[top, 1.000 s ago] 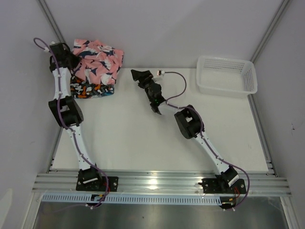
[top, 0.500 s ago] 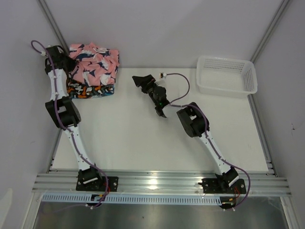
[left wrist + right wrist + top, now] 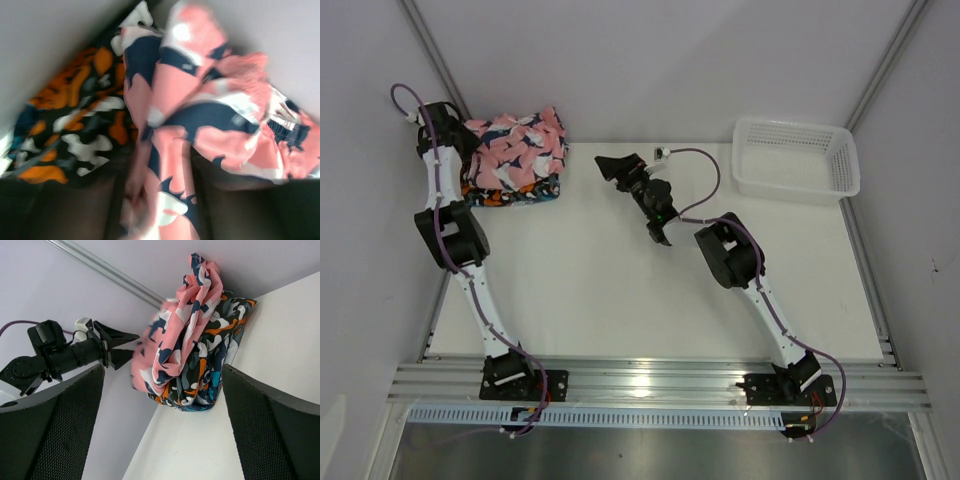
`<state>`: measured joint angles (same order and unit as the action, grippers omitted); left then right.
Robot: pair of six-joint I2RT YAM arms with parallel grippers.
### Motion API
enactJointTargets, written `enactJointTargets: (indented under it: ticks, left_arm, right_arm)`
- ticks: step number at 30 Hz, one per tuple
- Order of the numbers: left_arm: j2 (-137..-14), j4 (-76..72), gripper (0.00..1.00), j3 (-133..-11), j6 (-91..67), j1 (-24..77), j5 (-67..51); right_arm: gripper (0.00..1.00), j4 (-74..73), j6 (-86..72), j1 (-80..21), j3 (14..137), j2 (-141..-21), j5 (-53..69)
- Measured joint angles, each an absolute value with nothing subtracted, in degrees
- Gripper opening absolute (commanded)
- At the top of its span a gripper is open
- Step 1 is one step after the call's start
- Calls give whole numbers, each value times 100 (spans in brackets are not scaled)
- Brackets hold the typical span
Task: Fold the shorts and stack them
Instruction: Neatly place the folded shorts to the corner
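While ajar, end effector (image 3: 134,343) at shorts (image 3: 186,342)

Looking down on a white desk (image 3: 620,290). Got a pile of shorts shoved into the far left corner: pink shorts (image 3: 520,148) crumpled on top, camo shorts (image 3: 515,192) peeking out underneath along the near edge. Can see the left claw (image 3: 466,140) right up against the pile's left side, touching the pink fabric by the look of it. Can't make out the jaws from this angle. Spotted the right claw (image 3: 613,168) hovering near the far edge around mid-desk, spread wide over bare desk, pointed left toward the pile but well apart from it. Also a white mesh basket (image 3: 798,160) parked in the far right corner.
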<state>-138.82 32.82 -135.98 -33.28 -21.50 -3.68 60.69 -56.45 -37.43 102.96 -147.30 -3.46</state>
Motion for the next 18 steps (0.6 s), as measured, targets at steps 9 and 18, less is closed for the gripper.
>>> enactJointTargets:
  ticks: [9, 18]
  left_arm:
    - [-13830, 3411, 99, -13611, -3087, -2023, 519]
    - [-13052, 3483, 99, -13646, -2740, -1579, 1219]
  right_arm:
    - [99, 6117, -5553, -3736, 10047, -14713, -193]
    - [91, 5704, -5221, -3566, 9708, -14296, 370]
